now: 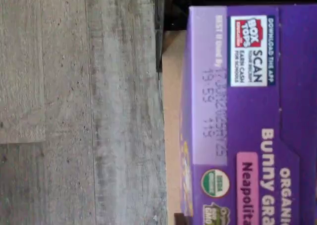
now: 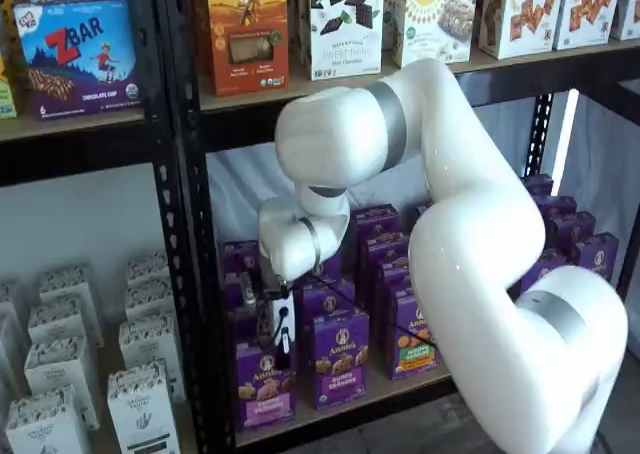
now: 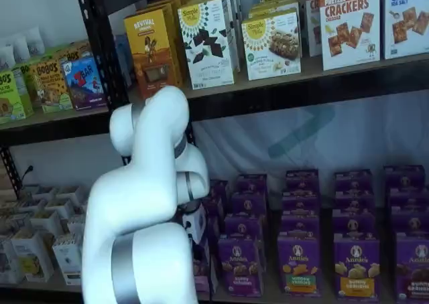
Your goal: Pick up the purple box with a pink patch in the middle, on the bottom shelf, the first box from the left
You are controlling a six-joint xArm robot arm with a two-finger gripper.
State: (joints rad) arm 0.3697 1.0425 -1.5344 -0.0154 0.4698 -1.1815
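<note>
Purple cardboard snack box with a pale pink label band [image 2: 264,386], standing upright at the left end of the tan wooden bottom shelf [image 2: 345,402].

A round white logo sits above the pink band on its front. In the wrist view its top panel [image 1: 247,111] shows a Box Tops label, a printed date code and a pink "Neapolita" patch, beside a strip of bare shelf board [image 1: 171,136].

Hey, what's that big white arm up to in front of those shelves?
It is a robot arm reaching into the bottom shelf, which is stocked with purple snack boxes. Its end effector is at the top of the purple box with the pink band, at the left end of the front row. Whether the fingers have closed on it cannot be told from these views. The box appears to stand on the shelf, not yet lifted; the wrist view shows its top close up.
</note>
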